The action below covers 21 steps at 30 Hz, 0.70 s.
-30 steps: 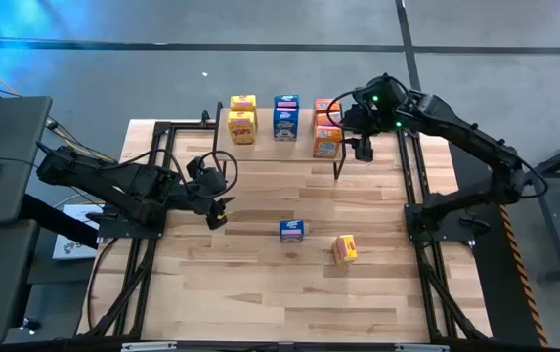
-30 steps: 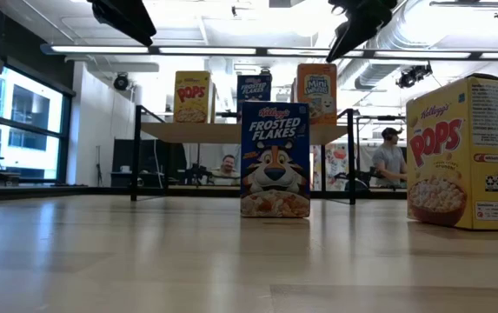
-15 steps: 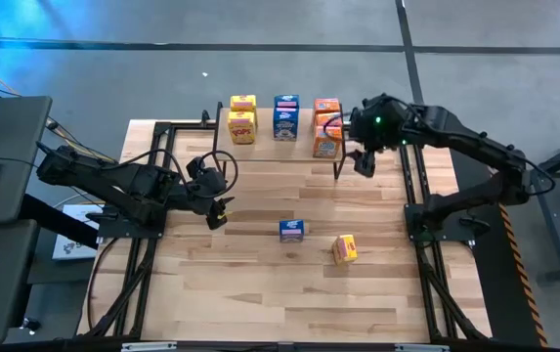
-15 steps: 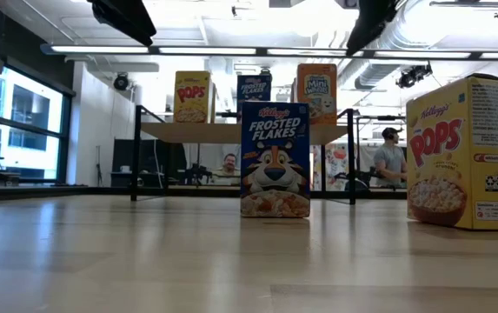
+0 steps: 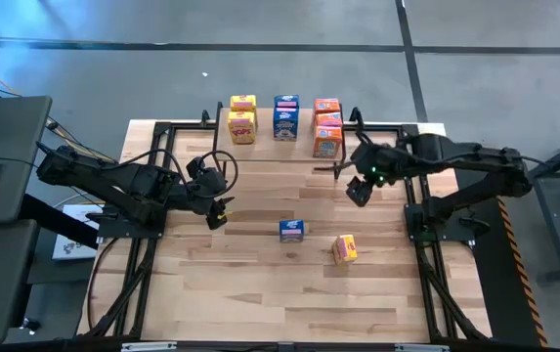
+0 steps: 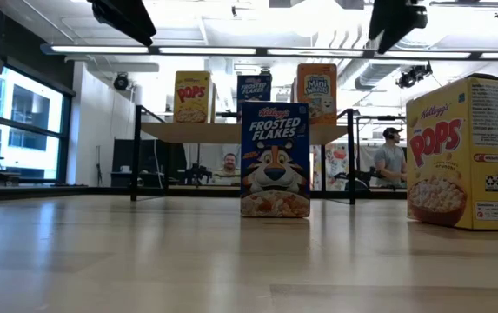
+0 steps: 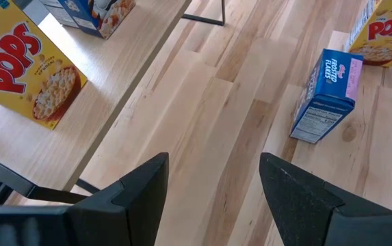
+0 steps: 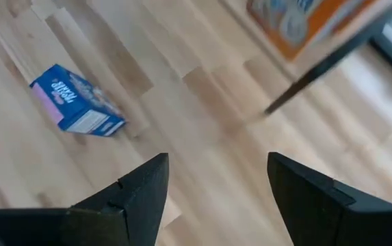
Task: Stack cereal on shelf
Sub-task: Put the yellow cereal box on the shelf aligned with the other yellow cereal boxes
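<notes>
The shelf (image 5: 284,132) stands at the table's far side with yellow (image 5: 242,125), blue (image 5: 284,122) and orange (image 5: 327,143) cereal boxes on its plank. On the tabletop a blue cereal box (image 5: 292,230) and a yellow one (image 5: 345,248) stand upright on their bases (image 6: 275,159) (image 6: 461,152). My right gripper (image 5: 358,189) hangs open in front of the shelf's right end, holding nothing; its wrist view shows the blue box (image 8: 79,109) ahead. My left gripper (image 5: 219,210) waits open, left of the blue box (image 7: 325,96).
Black metal frames (image 5: 411,196) run along the table's left and right sides. The shelf's thin black leg (image 8: 325,65) is close to my right gripper. Bare wood lies between the shelf and the two loose boxes. People sit in the room behind (image 6: 392,156).
My right gripper has swung from above the shelf's right end, beside the orange boxes, toward the table's near edge and has rolled about its own line. It stays open with nothing in it. The boxes have kept their places.
</notes>
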Each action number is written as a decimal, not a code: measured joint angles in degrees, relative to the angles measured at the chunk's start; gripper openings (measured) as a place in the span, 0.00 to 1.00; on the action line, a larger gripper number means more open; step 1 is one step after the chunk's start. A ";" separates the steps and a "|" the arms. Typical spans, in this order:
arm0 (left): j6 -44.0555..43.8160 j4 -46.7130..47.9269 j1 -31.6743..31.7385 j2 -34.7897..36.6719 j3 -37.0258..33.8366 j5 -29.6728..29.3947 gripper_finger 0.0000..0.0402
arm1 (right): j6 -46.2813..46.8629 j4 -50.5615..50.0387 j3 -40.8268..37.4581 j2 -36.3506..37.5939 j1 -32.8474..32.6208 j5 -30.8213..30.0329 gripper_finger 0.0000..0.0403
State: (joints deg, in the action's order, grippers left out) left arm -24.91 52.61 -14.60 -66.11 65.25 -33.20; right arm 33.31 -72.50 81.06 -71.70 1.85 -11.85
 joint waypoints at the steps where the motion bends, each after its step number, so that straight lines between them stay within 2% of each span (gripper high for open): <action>1: 0.00 0.01 0.00 -0.01 0.00 0.01 0.55 | 2.23 -0.19 -0.48 0.00 -1.00 0.00 0.60; 14: -0.01 0.00 0.01 0.00 0.00 0.00 0.55 | 27.92 0.51 -7.06 -0.02 -13.54 -0.20 0.60; 21: 0.00 -0.01 0.00 -0.01 0.00 0.01 0.55 | 40.58 0.55 -7.65 -1.73 -21.56 -3.12 0.60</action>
State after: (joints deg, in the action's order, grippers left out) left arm -24.91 52.60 -14.60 -66.12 65.25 -33.19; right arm 73.89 -71.95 73.41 -73.43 -19.72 -14.98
